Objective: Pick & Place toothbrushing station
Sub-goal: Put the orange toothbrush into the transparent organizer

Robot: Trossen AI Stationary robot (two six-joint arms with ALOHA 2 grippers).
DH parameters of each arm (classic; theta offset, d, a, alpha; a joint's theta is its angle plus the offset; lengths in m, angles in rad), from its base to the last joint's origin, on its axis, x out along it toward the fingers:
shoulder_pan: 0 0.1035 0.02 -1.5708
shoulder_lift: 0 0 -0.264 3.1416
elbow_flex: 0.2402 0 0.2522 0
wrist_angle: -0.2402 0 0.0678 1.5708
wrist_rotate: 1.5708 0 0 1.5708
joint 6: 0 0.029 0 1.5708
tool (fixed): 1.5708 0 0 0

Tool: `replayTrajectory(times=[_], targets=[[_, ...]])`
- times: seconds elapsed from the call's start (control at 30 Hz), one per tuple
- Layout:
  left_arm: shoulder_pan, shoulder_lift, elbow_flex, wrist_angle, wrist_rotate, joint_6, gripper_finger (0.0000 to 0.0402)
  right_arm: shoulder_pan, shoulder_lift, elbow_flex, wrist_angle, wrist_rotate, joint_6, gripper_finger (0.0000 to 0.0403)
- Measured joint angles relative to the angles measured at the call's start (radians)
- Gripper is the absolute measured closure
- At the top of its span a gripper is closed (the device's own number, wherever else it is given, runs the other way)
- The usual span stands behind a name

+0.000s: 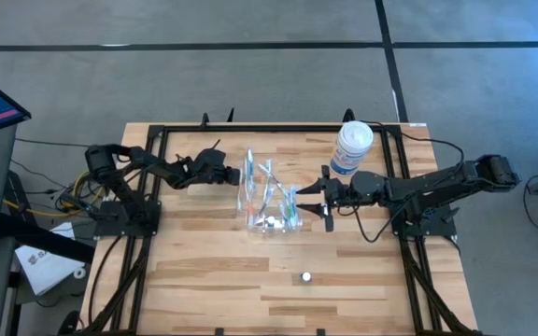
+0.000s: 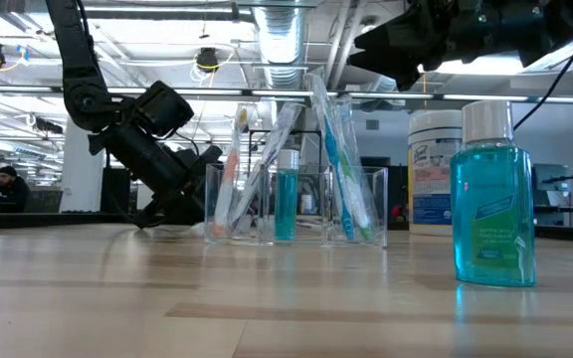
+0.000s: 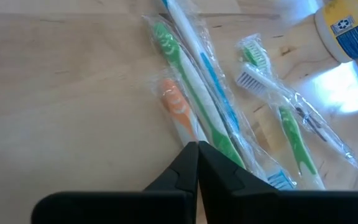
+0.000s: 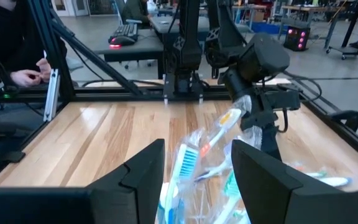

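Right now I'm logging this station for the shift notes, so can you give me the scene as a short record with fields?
Left gripper: shut, at the left side of the clear holder, by a wrapped toothbrush; whether it grips it is unclear
Right gripper: open, at the holder's right side, holding nothing
Clear holder: upright at table centre
Toothbrushes: wrapped, leaning in the holder
Mouthwash bottle: blue liquid, upright, apart from the holder
White tub: behind the right arm
Table: wooden
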Motion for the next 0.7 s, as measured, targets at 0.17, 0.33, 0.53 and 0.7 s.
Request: replayTrajectory(times=[0.17,0.33,0.53,0.7], targets=[[-0.001,-0.008,-0.002,-0.003,-0.002,0.019,0.0401,0.000,0.001,0.000,-0.002,0.000,0.000,0.0226],[-0.010,-0.073,-0.007,-0.012,0.000,0.029,0.0401,0.000,0.001,0.000,-0.002,0.000,0.000,0.0226],[-0.016,-0.183,-0.041,-0.028,-0.008,0.043,0.0401,0.000,0.001,0.000,-0.002,0.000,0.000,0.0226],[-0.032,-0.289,-0.075,-0.028,-0.009,0.052,0.0401,0.000,0.001,0.000,-0.002,0.000,0.000,0.0226]])
